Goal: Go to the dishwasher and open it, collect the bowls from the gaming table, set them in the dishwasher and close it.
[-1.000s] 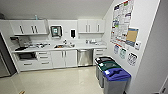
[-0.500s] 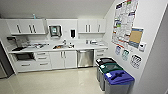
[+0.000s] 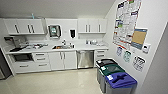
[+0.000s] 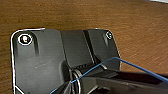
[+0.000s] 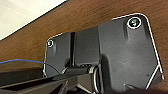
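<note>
Where white cabinets meet: brushed-steel dishwasher [image 3: 85, 59] shut | glossy floor [image 3: 55, 82] | hands' grip: cannot tell

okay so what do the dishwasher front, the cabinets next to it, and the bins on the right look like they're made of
The dishwasher front looks like brushed steel: grey with a dull metallic sheen. The cabinets beside it look like smooth white laminate or painted board with thin bar handles; which one is unclear. The bins look like moulded plastic, with grey bodies and black, green and blue lids.
</note>
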Robot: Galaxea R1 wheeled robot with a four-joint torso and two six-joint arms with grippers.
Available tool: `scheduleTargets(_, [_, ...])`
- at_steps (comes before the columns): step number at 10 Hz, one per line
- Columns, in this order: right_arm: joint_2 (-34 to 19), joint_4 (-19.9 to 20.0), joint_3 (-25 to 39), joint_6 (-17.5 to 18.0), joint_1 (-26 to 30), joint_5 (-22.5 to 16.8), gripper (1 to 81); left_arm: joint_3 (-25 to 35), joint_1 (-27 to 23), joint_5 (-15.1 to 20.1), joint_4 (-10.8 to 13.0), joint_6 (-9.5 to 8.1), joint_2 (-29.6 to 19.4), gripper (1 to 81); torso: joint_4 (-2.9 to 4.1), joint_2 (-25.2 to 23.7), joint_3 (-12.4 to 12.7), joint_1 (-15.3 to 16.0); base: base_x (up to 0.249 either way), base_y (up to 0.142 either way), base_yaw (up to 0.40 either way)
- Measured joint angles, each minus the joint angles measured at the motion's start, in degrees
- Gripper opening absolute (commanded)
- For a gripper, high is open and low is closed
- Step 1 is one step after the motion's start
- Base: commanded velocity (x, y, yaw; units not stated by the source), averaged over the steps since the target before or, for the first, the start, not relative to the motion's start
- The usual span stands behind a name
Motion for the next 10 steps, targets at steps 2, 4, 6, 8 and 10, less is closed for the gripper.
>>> scheduleTargets(2, [0.0, 0.0, -0.06, 0.0, -0.02, -0.02, 81.1, 0.0, -0.06, -0.05, 0.0, 0.0, 0.01, 81.1, 0.0, 0.0, 0.0, 0.0, 0.138, 0.0, 0.0])
scheduleTargets(4, [0.05, 0.0, -0.23, -0.01, -0.16, -0.02, 81.1, -0.02, 0.09, -0.02, 0.0, 0.0, 0.28, 81.1, 0.0, -0.02, 0.0, -0.05, 0.157, 0.0, 0.0])
scheduleTargets(6, [0.02, 0.0, -0.23, -0.01, -0.09, 0.0, 81.1, -0.02, 0.0, -0.11, 0.0, -0.02, 0.33, 81.1, 0.0, 0.0, 0.0, -0.02, 0.163, 0.0, 0.0])
scheduleTargets(8, [0.11, -0.09, -0.28, -0.01, -0.09, 0.0, 81.1, -0.13, 0.05, -0.05, 0.0, -0.02, 0.72, 81.1, 0.0, -0.02, 0.0, -0.02, 0.164, 0.0, 0.0])
scheduleTargets(10, [0.55, -0.15, -0.37, -0.01, -0.05, -0.02, 81.1, -0.13, 0.02, -0.06, 0.0, 0.0, 1.06, 81.1, 0.0, 0.0, 0.0, 0.0, 0.164, 0.0, 0.0])
